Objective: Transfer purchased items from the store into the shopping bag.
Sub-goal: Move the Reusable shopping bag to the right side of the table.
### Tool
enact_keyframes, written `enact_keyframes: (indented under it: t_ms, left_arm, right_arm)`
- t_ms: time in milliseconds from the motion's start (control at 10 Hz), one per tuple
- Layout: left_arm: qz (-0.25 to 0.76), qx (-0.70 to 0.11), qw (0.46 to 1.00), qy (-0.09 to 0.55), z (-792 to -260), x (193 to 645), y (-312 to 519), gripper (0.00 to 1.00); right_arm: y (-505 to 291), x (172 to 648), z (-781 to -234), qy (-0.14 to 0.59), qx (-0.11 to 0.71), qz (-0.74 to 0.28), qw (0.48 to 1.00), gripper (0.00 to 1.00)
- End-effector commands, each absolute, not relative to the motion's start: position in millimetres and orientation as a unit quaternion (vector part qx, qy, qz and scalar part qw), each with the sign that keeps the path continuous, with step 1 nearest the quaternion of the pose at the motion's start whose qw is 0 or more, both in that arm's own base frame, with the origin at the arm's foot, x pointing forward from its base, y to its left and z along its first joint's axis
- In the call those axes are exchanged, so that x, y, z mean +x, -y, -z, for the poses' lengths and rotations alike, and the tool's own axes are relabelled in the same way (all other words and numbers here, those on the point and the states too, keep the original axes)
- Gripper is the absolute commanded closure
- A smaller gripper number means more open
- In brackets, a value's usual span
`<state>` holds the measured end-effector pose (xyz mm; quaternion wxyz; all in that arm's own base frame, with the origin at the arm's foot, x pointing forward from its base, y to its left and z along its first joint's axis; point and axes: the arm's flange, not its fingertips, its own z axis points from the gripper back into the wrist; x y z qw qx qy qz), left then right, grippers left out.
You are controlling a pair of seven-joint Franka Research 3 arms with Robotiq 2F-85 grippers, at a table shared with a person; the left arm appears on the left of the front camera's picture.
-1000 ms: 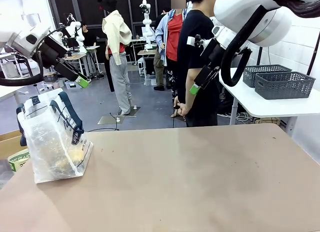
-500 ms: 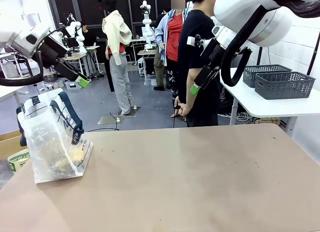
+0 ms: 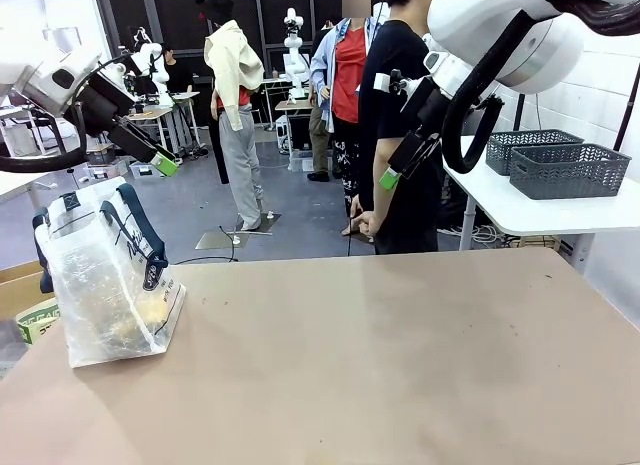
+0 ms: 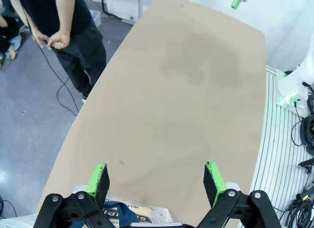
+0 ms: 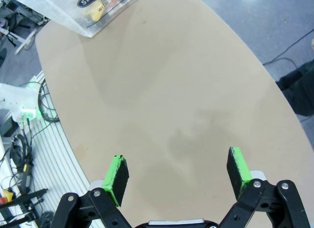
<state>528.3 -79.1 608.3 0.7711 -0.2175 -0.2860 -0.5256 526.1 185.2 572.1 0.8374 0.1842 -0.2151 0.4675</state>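
At desk, left edge: shopping bag (image 3: 105,280) upright, yellowish items inside.
Left pincer (image 3: 160,165): raised above bag, spread wide, holding nothing.
Desk (image 3: 380,365): bare brown top.
Right pincer (image 3: 392,175): raised near person (image 3: 395,115), spread wide, holding nothing.

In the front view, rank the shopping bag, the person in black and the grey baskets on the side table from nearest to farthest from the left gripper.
Measured from the left gripper, raised at upper left:
1. Shopping bag, just below it on the table's left end.
2. Person in black, standing beyond the far edge, near centre.
3. Grey baskets, on the white side table at far right.
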Motion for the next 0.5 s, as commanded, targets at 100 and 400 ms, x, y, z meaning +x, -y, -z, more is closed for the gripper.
enact_keyframes:
  t_ms: [100,400]
  left_arm:
    - [0.522,-0.219,0.773,0.287,-611.8,527.0,79.7,0.0]
    - [0.522,-0.219,0.773,0.287,-611.8,527.0,79.7,0.0]
  right_arm:
    - [-185.6,526.9,-571.9,0.212,0.187,-0.464,0.839,0.0]
    - [-185.6,526.9,-571.9,0.212,0.187,-0.464,0.839,0.0]
